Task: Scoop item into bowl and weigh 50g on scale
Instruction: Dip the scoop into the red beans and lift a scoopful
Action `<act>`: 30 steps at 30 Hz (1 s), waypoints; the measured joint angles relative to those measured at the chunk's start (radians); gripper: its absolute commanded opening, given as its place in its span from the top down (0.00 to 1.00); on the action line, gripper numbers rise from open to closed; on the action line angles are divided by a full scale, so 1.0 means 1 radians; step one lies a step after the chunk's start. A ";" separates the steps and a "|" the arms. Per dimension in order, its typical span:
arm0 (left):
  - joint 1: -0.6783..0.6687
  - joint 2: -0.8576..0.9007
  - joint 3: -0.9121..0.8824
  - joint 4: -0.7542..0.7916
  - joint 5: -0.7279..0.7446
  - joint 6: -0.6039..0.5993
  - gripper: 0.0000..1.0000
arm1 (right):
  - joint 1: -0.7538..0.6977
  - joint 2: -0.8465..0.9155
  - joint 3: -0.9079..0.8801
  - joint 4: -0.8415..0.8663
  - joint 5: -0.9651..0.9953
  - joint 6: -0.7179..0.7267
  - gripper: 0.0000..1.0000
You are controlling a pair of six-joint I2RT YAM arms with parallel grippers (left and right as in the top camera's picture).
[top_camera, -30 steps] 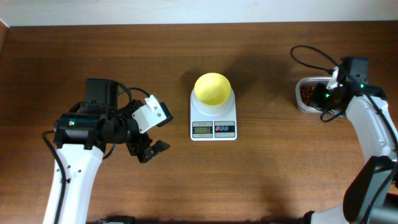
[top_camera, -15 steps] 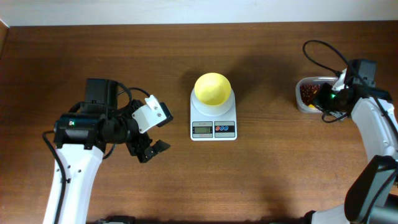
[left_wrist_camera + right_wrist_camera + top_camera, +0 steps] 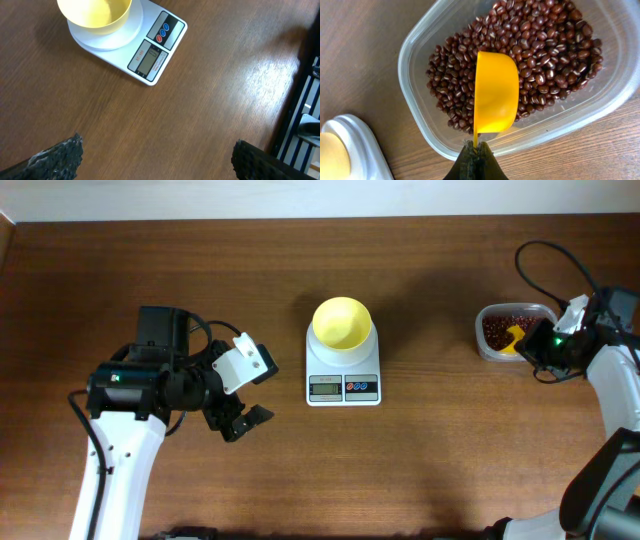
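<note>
The red-brown beans (image 3: 540, 45) lie in a clear tub (image 3: 420, 40) at the table's right; the beans also show from overhead (image 3: 497, 330). My right gripper (image 3: 476, 150) is shut on the thin handle of a bright yellow scoop (image 3: 495, 92), whose cup sits turned on its side over the beans, at the tub's near wall. From overhead the right gripper (image 3: 545, 348) is at the tub's right edge. The pale yellow bowl (image 3: 342, 322) stands empty on the white scale (image 3: 343, 375), also in the left wrist view (image 3: 95, 12). My left gripper (image 3: 248, 418) is open and empty, left of the scale.
The scale's display and red and blue buttons (image 3: 150, 47) face the table's front. A black cable (image 3: 545, 255) loops above the right arm. Dark framing (image 3: 305, 100) stands at the right edge of the left wrist view.
My right arm has drawn back to the right, uncovering the tub and showing the yellow scoop over the beans. The left arm has not moved.
</note>
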 measured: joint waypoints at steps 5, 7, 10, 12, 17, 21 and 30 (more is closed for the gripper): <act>0.000 0.000 0.000 0.000 0.000 0.000 0.01 | -0.009 0.000 -0.048 0.068 -0.058 -0.008 0.96; 0.000 0.000 0.000 0.000 0.000 0.000 0.01 | -0.009 0.000 -0.049 0.070 -0.062 -0.008 0.96; 0.000 0.000 0.000 0.000 0.000 0.000 0.01 | -0.020 0.000 -0.051 0.071 -0.093 -0.008 0.96; 0.000 0.000 0.000 0.000 0.000 0.000 0.01 | -0.046 0.000 -0.056 0.070 -0.129 -0.009 0.96; 0.000 0.000 0.000 0.000 0.000 0.000 0.01 | -0.121 0.002 -0.064 0.068 -0.230 -0.009 0.96; 0.000 0.000 0.000 0.000 0.000 0.000 0.01 | -0.163 0.002 -0.066 0.086 -0.298 -0.008 0.96; 0.000 0.000 0.000 0.000 0.000 0.000 0.01 | -0.214 0.002 -0.066 0.093 -0.399 -0.024 0.96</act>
